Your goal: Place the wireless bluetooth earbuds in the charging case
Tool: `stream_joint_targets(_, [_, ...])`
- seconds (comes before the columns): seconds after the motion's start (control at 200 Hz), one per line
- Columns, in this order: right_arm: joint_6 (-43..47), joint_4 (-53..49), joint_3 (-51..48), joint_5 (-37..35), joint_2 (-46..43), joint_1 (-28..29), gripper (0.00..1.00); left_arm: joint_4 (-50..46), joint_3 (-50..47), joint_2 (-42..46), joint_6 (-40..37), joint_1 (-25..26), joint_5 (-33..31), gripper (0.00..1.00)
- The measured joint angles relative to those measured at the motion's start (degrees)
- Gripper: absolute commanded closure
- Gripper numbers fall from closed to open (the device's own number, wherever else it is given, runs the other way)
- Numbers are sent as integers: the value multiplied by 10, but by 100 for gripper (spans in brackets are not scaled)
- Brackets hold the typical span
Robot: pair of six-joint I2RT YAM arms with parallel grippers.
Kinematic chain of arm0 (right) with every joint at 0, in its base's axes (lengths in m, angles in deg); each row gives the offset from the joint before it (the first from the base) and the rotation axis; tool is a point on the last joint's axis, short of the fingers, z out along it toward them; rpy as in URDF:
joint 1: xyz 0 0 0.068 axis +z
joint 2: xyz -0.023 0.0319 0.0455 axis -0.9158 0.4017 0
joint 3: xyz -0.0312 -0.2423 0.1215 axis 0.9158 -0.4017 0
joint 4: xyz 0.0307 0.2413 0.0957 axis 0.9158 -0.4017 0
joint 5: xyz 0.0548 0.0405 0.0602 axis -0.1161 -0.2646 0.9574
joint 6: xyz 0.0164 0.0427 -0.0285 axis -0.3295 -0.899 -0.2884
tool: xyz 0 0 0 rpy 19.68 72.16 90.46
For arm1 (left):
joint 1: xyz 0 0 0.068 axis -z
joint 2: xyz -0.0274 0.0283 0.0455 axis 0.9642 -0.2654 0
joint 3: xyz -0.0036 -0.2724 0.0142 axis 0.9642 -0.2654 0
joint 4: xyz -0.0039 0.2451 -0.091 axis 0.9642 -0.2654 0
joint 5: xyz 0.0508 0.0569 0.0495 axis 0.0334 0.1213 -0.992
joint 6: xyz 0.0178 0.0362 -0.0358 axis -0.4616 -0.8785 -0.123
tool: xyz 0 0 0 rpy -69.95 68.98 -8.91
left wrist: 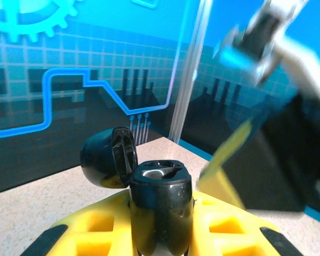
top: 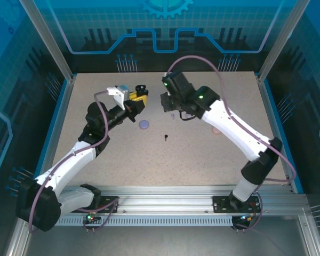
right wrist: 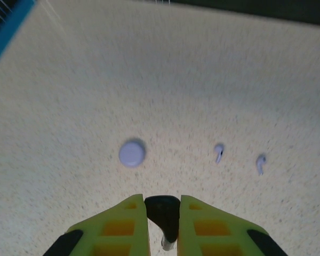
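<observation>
Low in frame, our left gripper (left wrist: pixel 160 213) clamped the open case (left wrist: pixel 160 181); our right gripper (right wrist: pixel 162 205) pinched a black earbud (right wrist: pixel 162 216).

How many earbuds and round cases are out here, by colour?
Lavender earbuds: 2
Black earbuds: 2, one lying loose, one in the right claw
Lavender case: 1
Black case: 1, open, in the left claw
Pale pink case: 1, partly hidden
Total: 7
</observation>
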State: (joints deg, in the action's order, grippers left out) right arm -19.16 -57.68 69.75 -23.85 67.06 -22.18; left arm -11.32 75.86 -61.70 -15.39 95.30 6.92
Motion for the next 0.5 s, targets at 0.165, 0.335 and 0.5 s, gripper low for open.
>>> stream_joint_targets(0.165, [34, 37, -1, -6, -77, 0, 82, 9, 0, -12, -47, 33, 9, 100])
stream_joint_targets(0.335, [66, 87, -12, 10, -132, 1, 82, 17, 1, -19, -82, 61, 8, 100])
stream_joint_targets(0.5, [88, 136, -37, 43, -159, 3, 82, 30, 11, -28, -107, 87, 4, 100])
